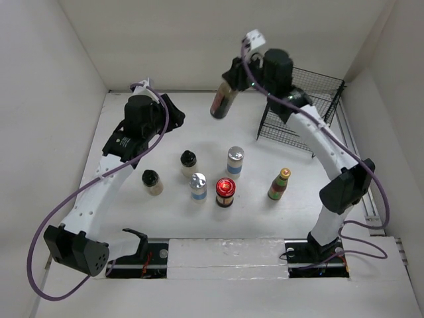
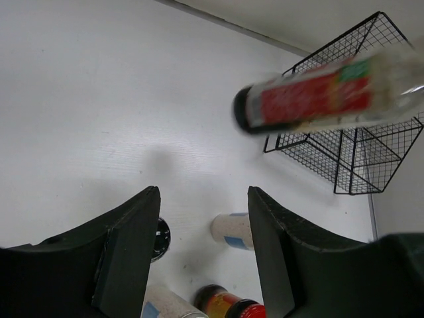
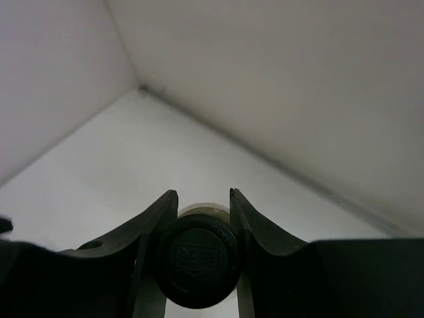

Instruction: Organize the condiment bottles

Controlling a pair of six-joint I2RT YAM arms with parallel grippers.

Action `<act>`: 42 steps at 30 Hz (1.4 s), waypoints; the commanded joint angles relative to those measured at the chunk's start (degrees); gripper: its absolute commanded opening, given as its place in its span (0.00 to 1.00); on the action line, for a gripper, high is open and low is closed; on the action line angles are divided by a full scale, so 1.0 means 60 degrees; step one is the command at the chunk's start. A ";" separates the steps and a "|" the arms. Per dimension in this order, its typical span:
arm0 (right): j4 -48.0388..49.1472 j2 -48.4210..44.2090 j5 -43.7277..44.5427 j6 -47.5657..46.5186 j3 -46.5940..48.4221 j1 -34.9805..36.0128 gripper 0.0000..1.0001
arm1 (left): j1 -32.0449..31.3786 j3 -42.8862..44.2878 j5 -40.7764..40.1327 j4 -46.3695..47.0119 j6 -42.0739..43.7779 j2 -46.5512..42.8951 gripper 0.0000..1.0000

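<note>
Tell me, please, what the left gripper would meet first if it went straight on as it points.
Probably the bare table, since the tall dark bottle hangs off to the right; depth is unclear.

Dial centred on table [image 1: 199, 126], top view. Wire basket [image 1: 324, 89] sits at 2 o'clock. Tall bottle [image 1: 224, 99] at 12, tilted, off the surface, at the basket's 9. Six small jars [image 1: 225, 192] spread across centre, 9 round to 4, seemingly none touching.
</note>
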 commanded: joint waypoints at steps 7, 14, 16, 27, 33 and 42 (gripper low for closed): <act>0.0414 0.1092 0.0845 0.0307 0.5218 -0.2400 0.00 | -0.0060 -0.0143 0.0413 0.0348 0.0040 0.0022 0.51; 0.0660 0.2251 0.1564 0.0307 0.7054 -0.3529 0.00 | -0.0060 0.0032 0.0588 0.0436 0.0127 0.0212 0.51; 0.0661 0.2252 0.1652 0.0307 0.7054 -0.3779 0.00 | -0.0060 0.0033 0.0588 0.0436 0.0128 0.0212 0.51; 0.1217 0.2780 0.1432 0.0131 0.6966 -0.4703 0.00 | -0.0060 0.0033 0.0866 0.0524 0.0128 0.0578 0.51; 0.1539 0.3291 0.1432 0.0043 0.7142 -0.4791 0.00 | -0.0060 0.0121 0.0984 0.0612 0.0128 0.0667 0.51; 0.1936 0.3746 0.1344 0.0043 0.7142 -0.4879 0.00 | -0.0060 0.0325 0.0984 0.0612 0.0128 0.0930 0.51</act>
